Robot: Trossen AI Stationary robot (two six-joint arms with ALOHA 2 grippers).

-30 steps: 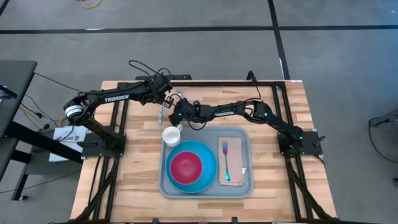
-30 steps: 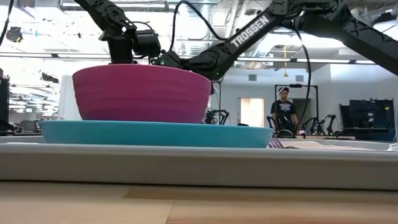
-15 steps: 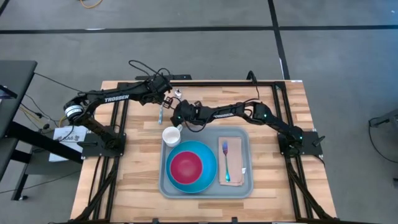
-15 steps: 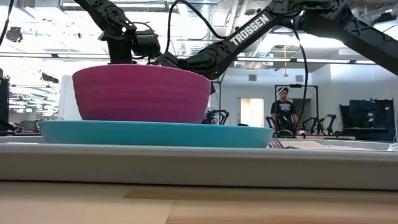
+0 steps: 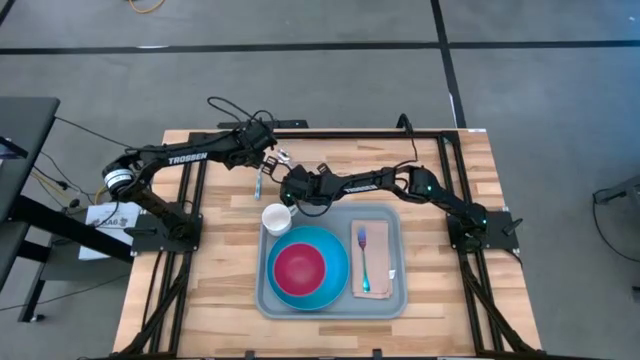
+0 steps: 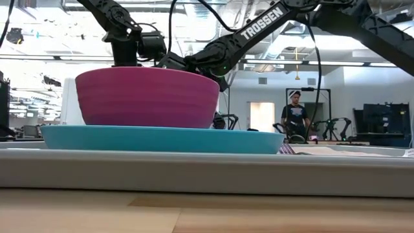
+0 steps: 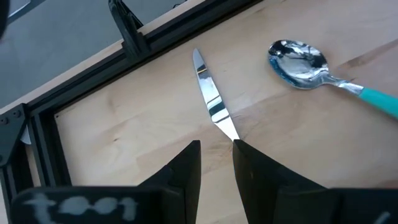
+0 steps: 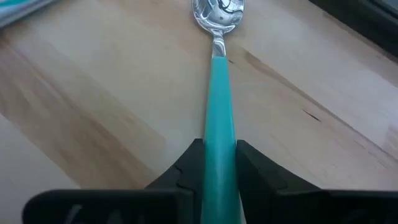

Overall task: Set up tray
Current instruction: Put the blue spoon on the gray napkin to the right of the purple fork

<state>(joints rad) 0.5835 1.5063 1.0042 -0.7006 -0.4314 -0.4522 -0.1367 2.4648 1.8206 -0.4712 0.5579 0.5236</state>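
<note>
The grey-blue tray (image 5: 395, 300) lies at the table's near middle. It holds a blue plate (image 5: 335, 290) with a pink bowl (image 5: 298, 268), and a napkin with a fork (image 5: 362, 250). Beyond the tray are a spoon (image 8: 217, 15) and, on the wood, a knife (image 7: 208, 93). My right gripper (image 8: 217, 144) is shut on the spoon's teal handle. My left gripper (image 7: 216, 144) is over the knife, slightly open with bare wood in the gap. The knife's blade runs out of sight under one finger (image 7: 249, 165), and its teal handle (image 5: 258, 187) points to the near edge. My right gripper pinches the spoon's teal handle (image 8: 219, 121) between its two fingers. The fingers lie along the handle, and the bowl (image 8: 217, 12) points away from them. I cannot tell whether the spoon is lifted or rests on the wood. My left gripper: I cannot tell whether it touches the knife.
A white cup (image 5: 276, 217) stands in the tray's far left corner, close to both grippers. Black frame rails (image 5: 350, 133) run along the table's far edge and sides. In the low view the bowl (image 6: 147, 97) and plate (image 6: 162, 138) hide the grippers.
My right gripper has shifted a little toward the table's right edge at the spoon, and the spoon's bowl has moved slightly with it. The left arm has kept still.
</note>
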